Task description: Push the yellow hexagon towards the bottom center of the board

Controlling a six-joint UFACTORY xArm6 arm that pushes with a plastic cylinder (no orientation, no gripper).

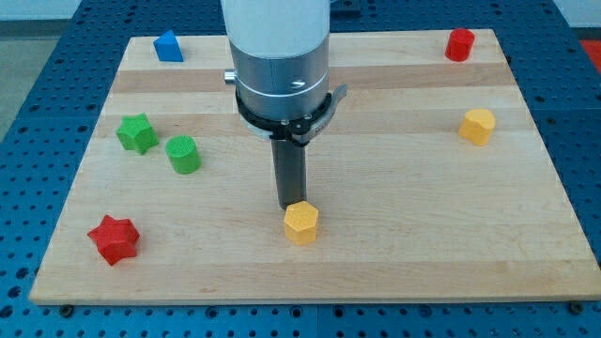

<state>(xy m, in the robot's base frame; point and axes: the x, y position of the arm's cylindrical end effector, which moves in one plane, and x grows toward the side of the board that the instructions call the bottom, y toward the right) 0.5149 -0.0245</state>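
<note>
The yellow hexagon (pixel 301 223) lies near the view's bottom centre of the wooden board (pixel 394 235). My tip (pixel 289 206) stands right behind it, on its upper left side, touching or nearly touching it. The dark rod hangs from the large white and grey arm head above. A second yellow block (pixel 477 126) sits at the view's right.
A red star (pixel 115 238) lies at the bottom left. A green star (pixel 136 133) and a green cylinder (pixel 183 154) sit at the left. A blue block (pixel 168 46) is at the top left and a red block (pixel 459 44) at the top right. The arm hides the top centre.
</note>
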